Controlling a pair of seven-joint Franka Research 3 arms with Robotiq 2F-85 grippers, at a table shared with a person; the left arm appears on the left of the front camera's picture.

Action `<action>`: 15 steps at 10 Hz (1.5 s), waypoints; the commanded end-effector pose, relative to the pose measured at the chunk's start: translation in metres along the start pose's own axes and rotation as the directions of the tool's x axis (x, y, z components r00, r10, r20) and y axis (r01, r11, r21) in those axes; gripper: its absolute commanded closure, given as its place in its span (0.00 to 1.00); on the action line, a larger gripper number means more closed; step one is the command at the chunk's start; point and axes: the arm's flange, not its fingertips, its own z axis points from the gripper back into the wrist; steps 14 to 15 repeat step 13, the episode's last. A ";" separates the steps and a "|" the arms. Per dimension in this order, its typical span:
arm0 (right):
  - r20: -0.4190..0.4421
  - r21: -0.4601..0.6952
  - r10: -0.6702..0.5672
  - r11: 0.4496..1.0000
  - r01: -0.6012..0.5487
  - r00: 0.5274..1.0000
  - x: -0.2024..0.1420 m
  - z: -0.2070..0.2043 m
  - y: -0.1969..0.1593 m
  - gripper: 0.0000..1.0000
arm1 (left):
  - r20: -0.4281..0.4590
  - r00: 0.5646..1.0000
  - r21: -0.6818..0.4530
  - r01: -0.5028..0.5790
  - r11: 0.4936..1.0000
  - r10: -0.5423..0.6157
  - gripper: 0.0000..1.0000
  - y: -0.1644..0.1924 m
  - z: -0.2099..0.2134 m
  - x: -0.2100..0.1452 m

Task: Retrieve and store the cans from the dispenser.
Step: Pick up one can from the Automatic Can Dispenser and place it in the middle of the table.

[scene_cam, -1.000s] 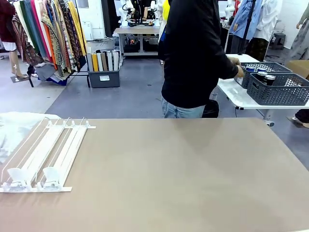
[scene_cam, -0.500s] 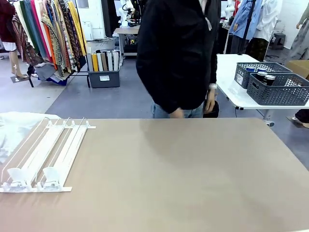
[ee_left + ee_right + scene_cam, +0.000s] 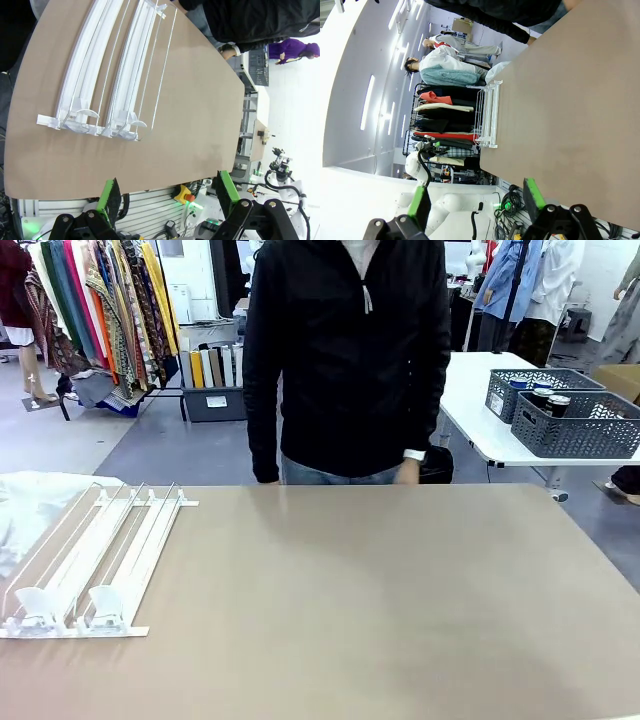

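Observation:
The dispenser [image 3: 100, 560] lies at the table's left side, a white sloped rack with two stoppers at its near end; its lanes hold nothing. It runs along the top of the left wrist view [image 3: 110, 70] and sits small and far off at the table's edge in the right wrist view [image 3: 489, 115]. Two dark cans [image 3: 552, 400] with silver tops stand in a grey basket [image 3: 580, 430] on a white side table at the far right. My left gripper [image 3: 167, 192] hangs open above the table's near edge. My right gripper [image 3: 476, 202] is open too, with nothing between its fingers.
A person in a black jacket [image 3: 345, 360] stands at the middle of the far edge, one hand [image 3: 408, 472] low at the table's rim. Crumpled clear plastic [image 3: 30, 505] lies behind the dispenser at the far left. A second grey basket [image 3: 520, 385] stands beside the first.
The person has turned away from the side table with the baskets and stepped left, now facing my table at its middle. The dispenser has not moved.

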 end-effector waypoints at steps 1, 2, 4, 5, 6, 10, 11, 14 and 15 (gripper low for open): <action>0.007 0.014 0.013 1.000 -0.013 1.000 0.002 0.001 0.002 0.00 | 0.003 1.000 -0.022 0.014 1.000 -0.014 0.00 0.000 0.000 0.000; 0.007 0.014 0.013 1.000 -0.013 1.000 0.002 0.001 0.002 0.00 | 0.003 1.000 -0.022 0.014 1.000 -0.014 0.00 0.000 0.000 0.000; 0.007 0.014 0.013 1.000 -0.013 1.000 0.002 0.001 0.002 0.00 | 0.003 1.000 -0.022 0.014 1.000 -0.014 0.00 0.000 0.000 0.000; 0.007 0.014 0.013 1.000 -0.013 1.000 0.002 0.001 0.002 0.00 | 0.003 1.000 -0.022 0.014 1.000 -0.014 0.00 0.000 0.000 0.000; 0.007 0.014 0.013 1.000 -0.013 1.000 0.002 0.001 0.002 0.00 | 0.003 1.000 -0.022 0.014 1.000 -0.014 0.00 0.000 0.000 0.000; 0.007 0.014 0.013 1.000 -0.013 1.000 0.002 0.001 0.002 0.00 | 0.003 1.000 -0.022 0.014 1.000 -0.014 0.00 0.000 0.000 0.000; 0.007 0.014 0.013 1.000 -0.013 1.000 0.002 0.001 0.002 0.00 | 0.003 1.000 -0.022 0.014 1.000 -0.014 0.00 0.000 0.000 0.000; 0.007 0.014 0.013 1.000 -0.013 1.000 0.002 0.001 0.002 0.00 | 0.003 1.000 -0.022 0.014 1.000 -0.014 0.00 0.000 0.000 0.000; 0.007 0.014 0.013 1.000 -0.013 1.000 0.002 0.001 0.002 0.00 | 0.003 1.000 -0.022 0.014 1.000 -0.014 0.00 0.000 0.000 0.000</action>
